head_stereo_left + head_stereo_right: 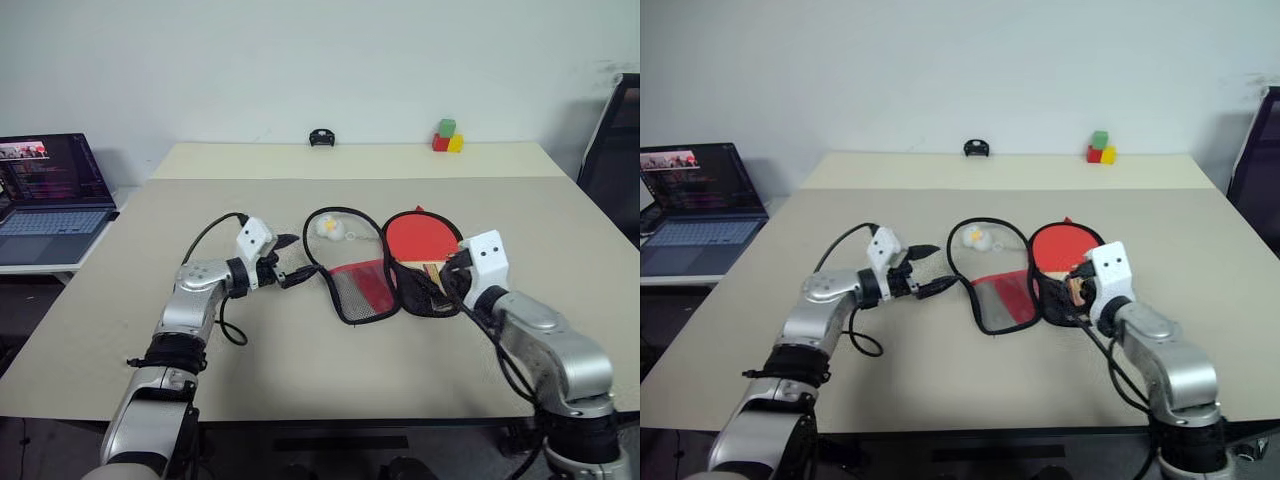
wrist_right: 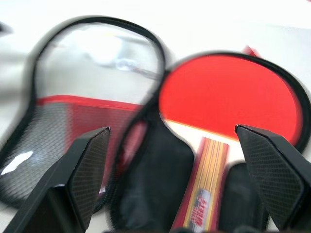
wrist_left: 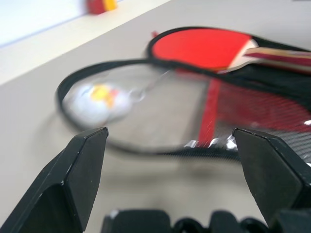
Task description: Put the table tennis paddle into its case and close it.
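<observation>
An open laptop [image 1: 50, 200] stands on a separate surface beyond the left edge of the bench [image 1: 300, 370]. Near the far edge lie a small black object [image 1: 321, 137] at centre and stacked green, red and yellow blocks [image 1: 446, 136] toward the right corner.

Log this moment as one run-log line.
paddle: lying in the open half of the case | case: unzipped, flap spread flat on table | left gripper: open, empty | right gripper: open, above paddle handle

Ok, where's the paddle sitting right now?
The table tennis paddle lies face up on the open case's right half, mid-table toward the robot's right, its handle pointing at the open right hand.
</observation>
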Robot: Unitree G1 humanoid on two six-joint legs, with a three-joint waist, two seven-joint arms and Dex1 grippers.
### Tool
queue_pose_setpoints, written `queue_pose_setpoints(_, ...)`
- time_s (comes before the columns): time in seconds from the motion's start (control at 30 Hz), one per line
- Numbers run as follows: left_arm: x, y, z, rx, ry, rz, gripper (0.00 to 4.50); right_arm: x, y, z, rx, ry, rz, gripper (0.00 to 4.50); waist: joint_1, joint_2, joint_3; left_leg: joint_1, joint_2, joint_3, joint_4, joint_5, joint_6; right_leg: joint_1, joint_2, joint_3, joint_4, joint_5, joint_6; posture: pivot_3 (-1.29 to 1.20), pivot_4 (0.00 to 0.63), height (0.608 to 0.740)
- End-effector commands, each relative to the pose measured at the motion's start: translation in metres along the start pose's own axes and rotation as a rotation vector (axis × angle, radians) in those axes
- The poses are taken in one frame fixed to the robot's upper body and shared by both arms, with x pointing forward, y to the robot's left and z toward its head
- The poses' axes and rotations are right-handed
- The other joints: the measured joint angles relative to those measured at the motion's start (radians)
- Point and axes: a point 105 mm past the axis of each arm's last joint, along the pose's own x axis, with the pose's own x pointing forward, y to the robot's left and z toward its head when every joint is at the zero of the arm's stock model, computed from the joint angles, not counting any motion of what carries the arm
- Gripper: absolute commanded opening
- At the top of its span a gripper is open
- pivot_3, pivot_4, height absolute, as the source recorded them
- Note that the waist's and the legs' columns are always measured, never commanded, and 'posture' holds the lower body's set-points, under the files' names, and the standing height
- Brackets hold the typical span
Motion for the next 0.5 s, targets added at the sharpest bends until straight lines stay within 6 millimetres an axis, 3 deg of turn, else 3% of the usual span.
queue_pose_setpoints(0.03,-0.006,0.005,0.013,0.023,-0.039,0.03,4.5,-0.011,-0.002,0.03,-0.038,-0.065,0.109,4.49,0.001,0.0,0.0,0.0,0.0,0.0,0.0,0.0,0.0,0.0,0.0,0.0,0.0,0.0,0.0,0.0,0.15,0.74)
queue_pose_setpoints(0.23,-0.011,0.014,0.004,0.029,0.029,0.081,4.5,-0.021,-0.008,0.046,-0.077,-0.027,0.242,4.49,0.002,0.0,0.0,0.0,0.0,-0.002,0.0,0.0,0.0,0.001,0.0,0.001,-0.001,0.0,0.0,0.0,0.15,0.74)
queue_pose_setpoints(0.5,-0.011,0.023,-0.011,0.025,0.116,0.124,4.5,-0.025,-0.023,0.057,-0.153,-0.013,0.238,4.49,0.003,0.0,0.0,-0.001,0.0,-0.002,0.0,0.0,0.0,0.001,-0.001,0.001,-0.002,0.0,0.0,0.0,0.15,0.74)
